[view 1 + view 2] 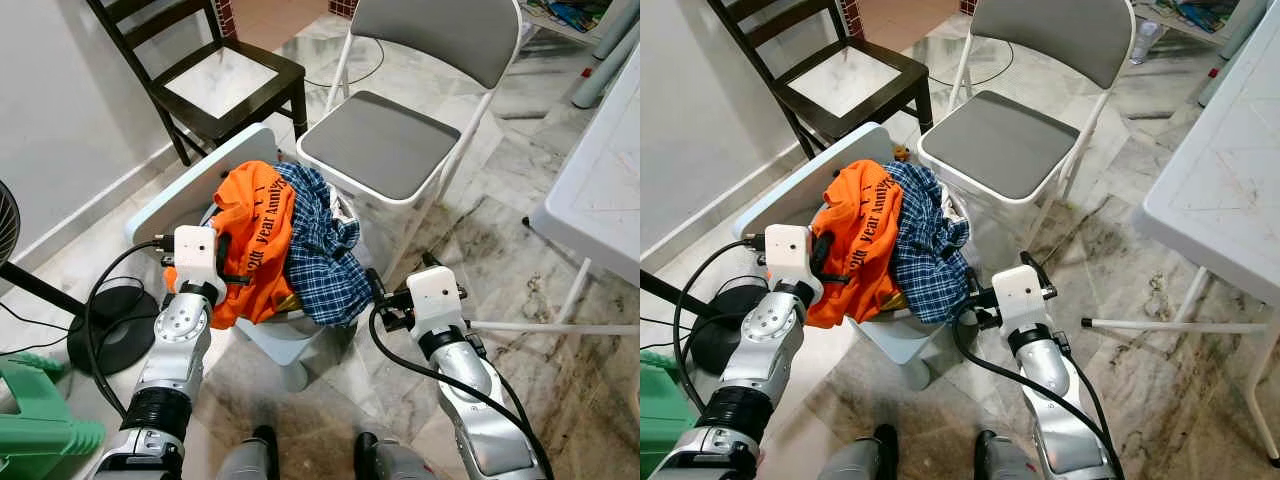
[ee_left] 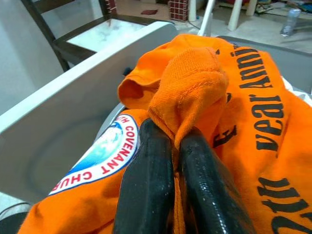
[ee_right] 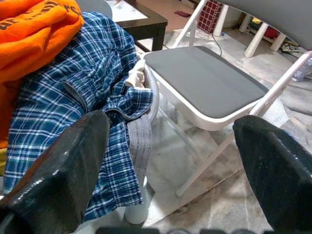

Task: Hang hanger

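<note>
Pinching a fold of the orange T-shirt (image 2: 214,92), the left gripper (image 2: 176,146) has its fingers closed tight on the cloth. Item: soft, light, limp jersey, likely to sag and slip unless bunched; best taken at collar or shoulder seam. Location: draped over the rim of the white laundry basket (image 1: 285,335), touching the blue plaid shirt (image 1: 320,245) beside it. No hanger can be made out. Right gripper (image 3: 170,161): fingers spread wide, empty, near the plaid shirt, facing the grey folding chair (image 1: 385,145).
</note>
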Controlling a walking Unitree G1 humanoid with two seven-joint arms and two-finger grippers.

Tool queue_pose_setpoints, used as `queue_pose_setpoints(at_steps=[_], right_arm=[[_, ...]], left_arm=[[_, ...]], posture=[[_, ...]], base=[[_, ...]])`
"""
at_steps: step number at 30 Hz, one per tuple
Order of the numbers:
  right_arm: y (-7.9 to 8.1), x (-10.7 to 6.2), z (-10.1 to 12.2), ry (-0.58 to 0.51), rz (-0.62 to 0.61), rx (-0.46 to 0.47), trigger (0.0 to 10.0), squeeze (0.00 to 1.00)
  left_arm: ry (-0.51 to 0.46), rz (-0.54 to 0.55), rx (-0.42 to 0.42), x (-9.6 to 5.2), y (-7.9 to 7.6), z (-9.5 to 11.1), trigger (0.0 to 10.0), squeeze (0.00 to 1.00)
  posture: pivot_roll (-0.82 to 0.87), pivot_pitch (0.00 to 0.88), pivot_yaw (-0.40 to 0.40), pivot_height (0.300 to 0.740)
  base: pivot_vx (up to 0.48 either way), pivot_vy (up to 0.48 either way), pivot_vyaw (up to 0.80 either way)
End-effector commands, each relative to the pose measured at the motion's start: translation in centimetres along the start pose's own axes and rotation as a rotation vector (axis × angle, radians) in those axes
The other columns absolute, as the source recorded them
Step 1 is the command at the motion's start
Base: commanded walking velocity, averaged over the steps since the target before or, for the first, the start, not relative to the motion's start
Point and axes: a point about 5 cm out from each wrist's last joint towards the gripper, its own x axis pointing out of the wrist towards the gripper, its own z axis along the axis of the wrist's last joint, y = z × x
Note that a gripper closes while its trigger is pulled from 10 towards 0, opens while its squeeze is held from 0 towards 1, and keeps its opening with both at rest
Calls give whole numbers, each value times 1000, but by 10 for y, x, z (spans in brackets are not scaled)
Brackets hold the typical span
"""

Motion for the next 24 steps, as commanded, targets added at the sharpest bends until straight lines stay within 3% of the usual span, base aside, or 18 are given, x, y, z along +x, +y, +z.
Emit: queue_pose_setpoints(at_steps=[1,11,19,24], right_arm=[[4,-3,-4,18,8,7,10000,0],[5,-5,8,-46,148,66,10000,0],[26,-11,11,-49,274,103,10000,0],[30,-15,7,-30,287,116,10000,0]], left_arm=[[16,3,4,-2,3,-5,0,0],[9,-16,1,0,-1,-3,0,0],[11,-59,25,0,0,-2,0,0],[-5,-78,59,3,1,3,0,0]], posture=[[26,278,45,740],[17,290,50,740],[15,316,96,740],[14,318,114,740]], base=[[0,0,0],[0,0,0],[0,0,0],[0,0,0]])
